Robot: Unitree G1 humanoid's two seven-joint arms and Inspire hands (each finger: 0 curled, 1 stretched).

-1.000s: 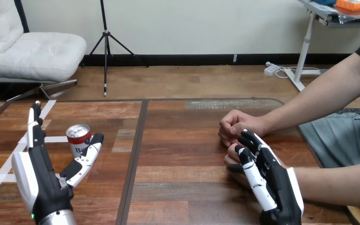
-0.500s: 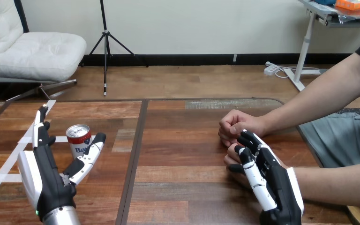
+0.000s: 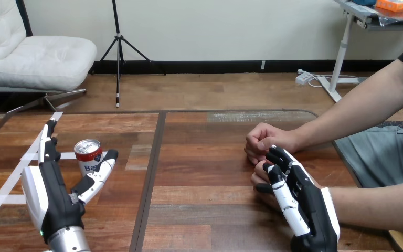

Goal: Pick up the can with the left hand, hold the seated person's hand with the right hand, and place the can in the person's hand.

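A red and white can [image 3: 87, 156] stands upright on the wooden table [image 3: 199, 210] at the left. My left hand [image 3: 55, 197] is open just in front and left of it. Its straight fingers [image 3: 47, 142] rise on the can's left, and its thumb [image 3: 102, 170] reaches along the can's right side, close to the can. At the right, my right hand [image 3: 307, 202] lies over the person's hand [image 3: 258, 180], with its fingers and thumb nearly spread. The person's other hand [image 3: 265, 139], a loose fist, rests on the table just beyond, touching my fingertips.
White tape strips [image 3: 10, 184] cross the table's left part. A dark seam [image 3: 149, 178] runs down the table between the two hands. The person's forearms [image 3: 378, 207] come in from the right edge.
My left hand has shifted a little to the right, toward the can, and its fingers stand lower. The can, my right hand and the person's hands have not moved.
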